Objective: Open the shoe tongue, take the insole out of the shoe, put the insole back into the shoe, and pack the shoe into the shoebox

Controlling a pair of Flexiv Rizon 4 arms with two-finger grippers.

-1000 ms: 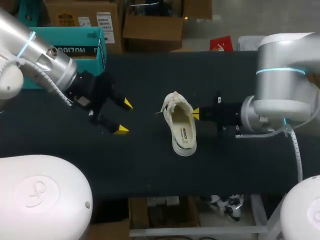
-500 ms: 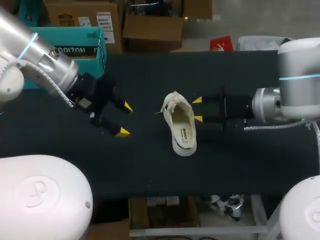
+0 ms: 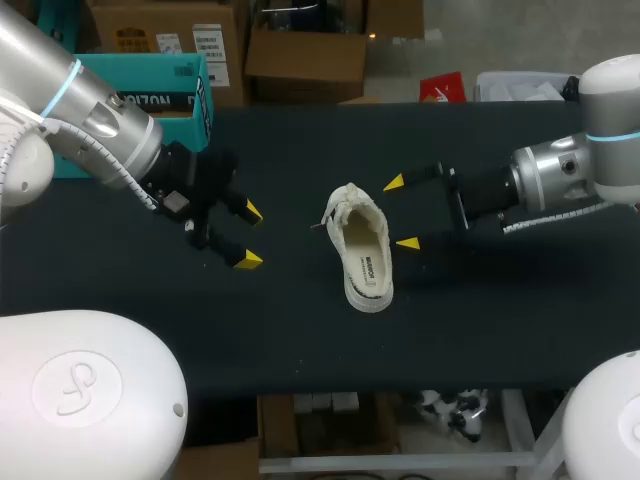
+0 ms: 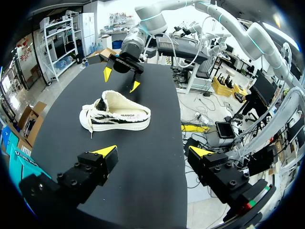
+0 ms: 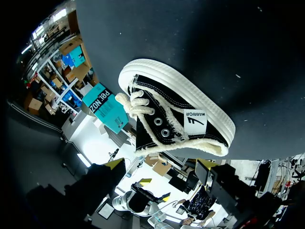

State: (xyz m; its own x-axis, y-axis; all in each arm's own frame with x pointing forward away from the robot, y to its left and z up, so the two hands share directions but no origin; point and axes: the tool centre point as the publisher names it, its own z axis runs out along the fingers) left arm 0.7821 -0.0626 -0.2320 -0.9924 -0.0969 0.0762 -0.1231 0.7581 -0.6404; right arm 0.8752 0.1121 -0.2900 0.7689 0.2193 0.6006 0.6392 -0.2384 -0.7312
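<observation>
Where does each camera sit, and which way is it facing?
Head view: above and behind, looking down on the table; left end effector and right end effector flank the shoe.
Left wrist view: on the left arm, facing across the table at the shoe; own tips show, right end effector beyond.
Right wrist view: on the right arm, close on the shoe's laced side; own tips show.
All share the shoe.

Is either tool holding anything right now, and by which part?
Nothing: the left tool and right tool are both open, and the shoe lies free between them.
</observation>
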